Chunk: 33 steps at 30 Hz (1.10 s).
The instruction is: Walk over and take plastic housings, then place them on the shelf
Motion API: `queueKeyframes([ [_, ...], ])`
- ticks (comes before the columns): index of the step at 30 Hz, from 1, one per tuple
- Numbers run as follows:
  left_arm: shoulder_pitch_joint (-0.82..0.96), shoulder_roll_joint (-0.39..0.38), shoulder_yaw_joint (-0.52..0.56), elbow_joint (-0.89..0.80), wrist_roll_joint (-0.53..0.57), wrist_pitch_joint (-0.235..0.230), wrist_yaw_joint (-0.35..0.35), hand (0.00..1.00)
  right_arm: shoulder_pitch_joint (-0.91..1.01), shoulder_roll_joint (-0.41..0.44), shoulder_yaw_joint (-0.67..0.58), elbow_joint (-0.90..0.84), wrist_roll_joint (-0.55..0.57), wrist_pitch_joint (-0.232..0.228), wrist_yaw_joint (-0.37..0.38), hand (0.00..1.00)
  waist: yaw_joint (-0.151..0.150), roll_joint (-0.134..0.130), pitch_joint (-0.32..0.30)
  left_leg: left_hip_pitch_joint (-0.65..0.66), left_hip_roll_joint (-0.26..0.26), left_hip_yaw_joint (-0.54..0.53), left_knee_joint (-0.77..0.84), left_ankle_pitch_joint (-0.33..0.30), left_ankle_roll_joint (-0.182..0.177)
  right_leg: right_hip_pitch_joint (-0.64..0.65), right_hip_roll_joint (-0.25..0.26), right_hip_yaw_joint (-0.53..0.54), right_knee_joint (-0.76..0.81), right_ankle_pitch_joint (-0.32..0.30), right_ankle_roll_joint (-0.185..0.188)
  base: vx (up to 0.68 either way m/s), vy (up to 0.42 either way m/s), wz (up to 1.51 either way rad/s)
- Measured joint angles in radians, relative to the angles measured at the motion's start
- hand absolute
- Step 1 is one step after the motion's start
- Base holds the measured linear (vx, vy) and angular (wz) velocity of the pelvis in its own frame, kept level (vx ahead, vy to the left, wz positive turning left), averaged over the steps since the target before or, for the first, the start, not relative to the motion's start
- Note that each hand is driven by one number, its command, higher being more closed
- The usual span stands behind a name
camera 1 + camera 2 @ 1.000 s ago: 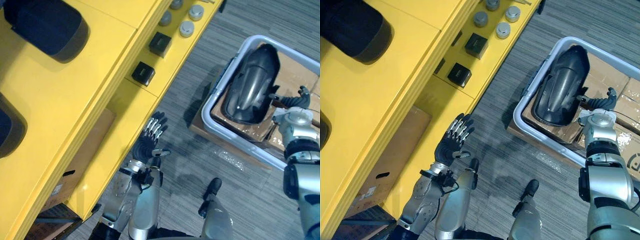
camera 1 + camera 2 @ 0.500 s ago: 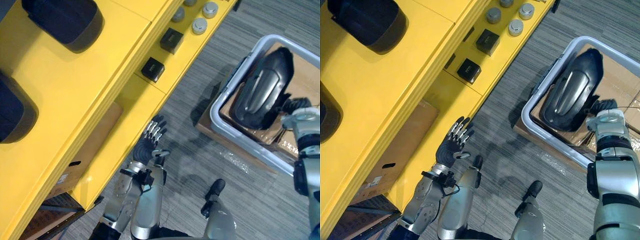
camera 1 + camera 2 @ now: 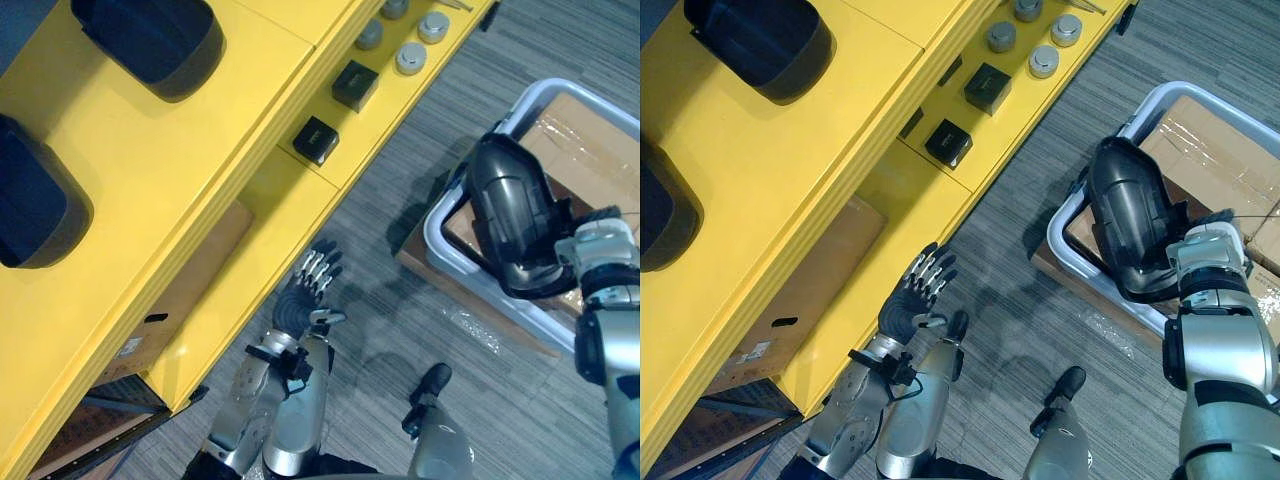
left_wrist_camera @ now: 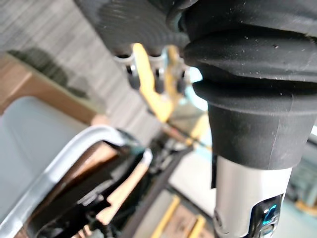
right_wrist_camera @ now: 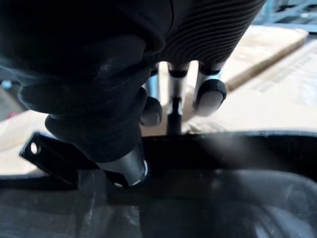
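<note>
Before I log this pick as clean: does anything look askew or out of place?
The large black plastic housing stands tilted on end, overhanging the edge of the white-rimmed bin. The right hand grips its rim, so it looks mid-lift rather than a fault. Nothing else stands out.

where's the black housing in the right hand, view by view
Left eye view: black plastic housing right of centre, held by the right hand.
Right eye view: right of centre too.
Left wrist view: cannot tell.
Right wrist view: across the foreground.
Shared landmark: white bin's rim.
</note>
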<state>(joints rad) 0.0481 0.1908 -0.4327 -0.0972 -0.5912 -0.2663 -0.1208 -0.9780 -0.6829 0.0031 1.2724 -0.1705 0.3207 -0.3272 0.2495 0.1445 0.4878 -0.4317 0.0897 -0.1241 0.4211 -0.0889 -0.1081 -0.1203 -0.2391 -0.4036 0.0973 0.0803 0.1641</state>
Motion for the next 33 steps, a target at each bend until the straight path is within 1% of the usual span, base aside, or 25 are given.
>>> queueKeyframes([
  [1, 0.004, 0.000, 0.001, -0.002, 0.000, -0.016, -0.014, 0.00, 0.010, 0.006, 0.001, -0.008, -0.001, -0.027, -0.029, 1.00, -0.007, -0.001, 0.000, 0.008, 0.001, 0.002, -0.002, 0.000, 0.000, 0.007, 0.000, 0.000, 0.000, 0.000, 0.000, -0.04, 0.003, 0.00],
  [2, 0.005, 0.000, 0.002, -0.008, 0.000, -0.021, -0.021, 0.00, 0.020, 0.007, 0.004, -0.019, -0.001, -0.046, -0.047, 1.00, -0.015, -0.002, -0.001, 0.013, 0.001, 0.003, -0.004, 0.002, 0.001, 0.010, 0.000, 0.000, 0.000, 0.000, -0.001, -0.05, 0.007, -0.02],
  [4, 0.010, 0.001, 0.017, -0.033, 0.002, -0.023, -0.037, 0.00, 0.044, 0.011, 0.016, -0.051, -0.002, -0.092, -0.089, 1.00, -0.028, -0.016, -0.007, 0.015, 0.003, 0.010, -0.015, 0.010, -0.001, 0.004, 0.004, 0.004, -0.002, 0.000, -0.001, -0.05, 0.005, -0.09],
  [6, 0.007, 0.004, 0.028, -0.040, 0.013, -0.023, -0.040, 0.00, 0.060, 0.016, 0.036, -0.073, -0.002, -0.114, -0.108, 1.00, -0.037, -0.029, -0.013, 0.019, 0.011, 0.015, -0.022, 0.014, -0.005, -0.001, 0.010, 0.012, -0.003, 0.001, -0.002, -0.04, -0.012, -0.18],
  [7, -0.009, 0.016, 0.029, -0.040, 0.023, -0.023, -0.038, 0.00, 0.072, 0.023, 0.055, -0.093, -0.003, -0.133, -0.121, 1.00, -0.045, -0.045, -0.014, 0.032, 0.019, 0.027, -0.035, 0.018, -0.008, -0.003, 0.013, 0.024, -0.004, 0.004, -0.006, -0.02, -0.027, -0.29],
  [8, -0.035, 0.041, 0.026, -0.040, 0.035, -0.019, -0.036, 0.00, 0.082, 0.029, 0.074, -0.129, -0.006, -0.150, -0.135, 1.00, -0.061, -0.063, -0.015, 0.045, 0.028, 0.038, -0.043, 0.020, -0.011, -0.003, 0.018, 0.035, -0.004, 0.005, -0.008, -0.01, -0.027, -0.28],
  [9, -0.042, 0.041, 0.026, -0.040, 0.041, -0.016, -0.036, 0.00, 0.083, 0.029, 0.079, -0.137, -0.008, -0.151, -0.137, 1.00, -0.064, -0.067, -0.014, 0.048, 0.029, 0.042, -0.047, 0.021, -0.012, -0.004, 0.019, 0.039, -0.004, 0.005, -0.009, -0.01, -0.022, -0.34],
  [10, -0.073, 0.050, 0.028, -0.039, 0.053, -0.003, -0.029, 0.00, 0.087, 0.030, 0.101, -0.174, -0.019, -0.152, -0.143, 1.00, -0.073, -0.084, -0.022, 0.050, 0.036, 0.059, -0.051, 0.022, -0.012, -0.018, 0.021, 0.057, -0.004, 0.010, -0.014, 0.00, -0.009, -0.32],
  [12, -0.156, 0.068, 0.027, -0.013, 0.080, 0.020, -0.011, 0.00, 0.088, 0.031, 0.123, -0.213, -0.033, -0.152, -0.158, 1.00, -0.093, -0.100, -0.030, 0.050, 0.042, 0.075, -0.055, 0.023, -0.013, -0.028, 0.025, 0.073, -0.011, 0.019, -0.018, 0.00, 0.000, -0.31],
  [13, -0.222, 0.073, 0.028, 0.022, 0.080, 0.035, -0.008, 0.00, 0.088, 0.033, 0.137, -0.232, -0.036, -0.152, -0.158, 1.00, -0.102, -0.113, -0.036, 0.052, 0.045, 0.085, -0.062, 0.026, -0.014, -0.034, 0.027, 0.083, -0.020, 0.029, -0.023, 0.00, 0.004, -0.24],
  [15, -0.343, 0.075, 0.027, 0.087, 0.078, 0.073, 0.000, 0.00, 0.083, 0.037, 0.137, -0.246, -0.042, -0.151, -0.162, 1.00, -0.108, -0.124, -0.039, 0.052, 0.058, 0.106, -0.062, 0.027, -0.015, -0.048, 0.035, 0.105, -0.024, 0.039, -0.026, -0.01, -0.003, -0.31],
  [16, -0.373, 0.075, 0.027, 0.103, 0.077, 0.082, 0.005, 0.00, 0.076, 0.040, 0.137, -0.246, -0.042, -0.151, -0.163, 1.00, -0.110, -0.125, -0.040, 0.051, 0.060, 0.111, -0.062, 0.027, -0.015, -0.054, 0.037, 0.110, -0.024, 0.043, -0.029, -0.02, -0.008, -0.25],
  [17, -0.425, 0.074, 0.026, 0.140, 0.055, 0.106, 0.017, 0.00, 0.062, 0.050, 0.137, -0.246, -0.042, -0.150, -0.172, 1.00, -0.126, -0.125, -0.040, 0.049, 0.063, 0.114, -0.062, 0.028, -0.016, -0.057, 0.039, 0.111, -0.027, 0.048, -0.031, -0.02, -0.006, -0.18],
  [18, -0.474, 0.068, 0.025, 0.190, 0.042, 0.126, 0.027, 0.00, 0.051, 0.061, 0.137, -0.254, -0.042, -0.150, -0.179, 1.00, -0.135, -0.126, -0.040, 0.049, 0.068, 0.120, -0.061, 0.028, -0.017, -0.061, 0.044, 0.116, -0.029, 0.051, -0.035, -0.02, -0.006, -0.17],
  [20, -0.543, 0.053, 0.023, 0.269, 0.042, 0.146, 0.047, 0.00, 0.017, 0.071, 0.141, -0.269, -0.042, -0.150, -0.180, 1.00, -0.141, -0.130, -0.042, 0.042, 0.075, 0.137, -0.061, 0.028, -0.017, -0.085, 0.048, 0.138, -0.029, 0.057, -0.039, -0.03, -0.007, -0.30],
  [21, -0.584, 0.043, 0.021, 0.317, 0.041, 0.157, 0.067, 0.00, -0.013, 0.072, 0.163, -0.280, -0.043, -0.150, -0.183, 1.00, -0.156, -0.129, -0.042, 0.034, 0.076, 0.142, -0.061, 0.029, -0.019, -0.098, 0.050, 0.145, -0.031, 0.062, -0.040, -0.03, -0.007, -0.29],
  [23, -0.644, 0.026, 0.019, 0.380, 0.039, 0.183, 0.099, 0.00, -0.057, 0.072, 0.175, -0.292, -0.045, -0.151, -0.202, 1.00, -0.159, -0.130, -0.042, 0.026, 0.083, 0.166, -0.059, 0.029, -0.019, -0.121, 0.053, 0.167, -0.034, 0.074, -0.043, -0.02, -0.001, -0.29],
  [24, -0.658, 0.019, 0.019, 0.394, 0.036, 0.188, 0.109, 0.00, -0.069, 0.072, 0.175, -0.294, -0.046, -0.151, -0.203, 1.00, -0.161, -0.130, -0.042, 0.025, 0.083, 0.170, -0.058, 0.029, -0.019, -0.125, 0.053, 0.172, -0.035, 0.076, -0.042, -0.01, 0.003, -0.26],
  [25, -0.682, 0.006, 0.020, 0.422, 0.016, 0.200, 0.125, 0.00, -0.081, 0.076, 0.175, -0.302, -0.048, -0.151, -0.210, 1.00, -0.170, -0.130, -0.042, 0.023, 0.084, 0.173, -0.056, 0.029, -0.018, -0.126, 0.054, 0.176, -0.039, 0.080, -0.041, 0.01, 0.003, -0.09],
  [29, -0.762, -0.013, 0.023, 0.540, -0.003, 0.223, 0.185, 0.00, -0.128, 0.105, 0.176, -0.304, -0.058, -0.150, -0.219, 1.00, -0.205, -0.130, -0.042, 0.008, 0.087, 0.183, -0.028, 0.014, -0.012, -0.138, 0.054, 0.191, -0.039, 0.085, -0.039, 0.00, 0.013, -0.10],
  [33, -0.794, -0.033, 0.038, 0.571, -0.063, 0.224, 0.218, 0.00, -0.135, 0.109, 0.185, -0.302, -0.073, -0.149, -0.219, 1.00, -0.208, -0.130, -0.042, -0.003, 0.087, 0.192, -0.024, 0.012, -0.010, -0.156, 0.053, 0.205, -0.036, 0.089, -0.038, -0.01, 0.015, -0.08],
])
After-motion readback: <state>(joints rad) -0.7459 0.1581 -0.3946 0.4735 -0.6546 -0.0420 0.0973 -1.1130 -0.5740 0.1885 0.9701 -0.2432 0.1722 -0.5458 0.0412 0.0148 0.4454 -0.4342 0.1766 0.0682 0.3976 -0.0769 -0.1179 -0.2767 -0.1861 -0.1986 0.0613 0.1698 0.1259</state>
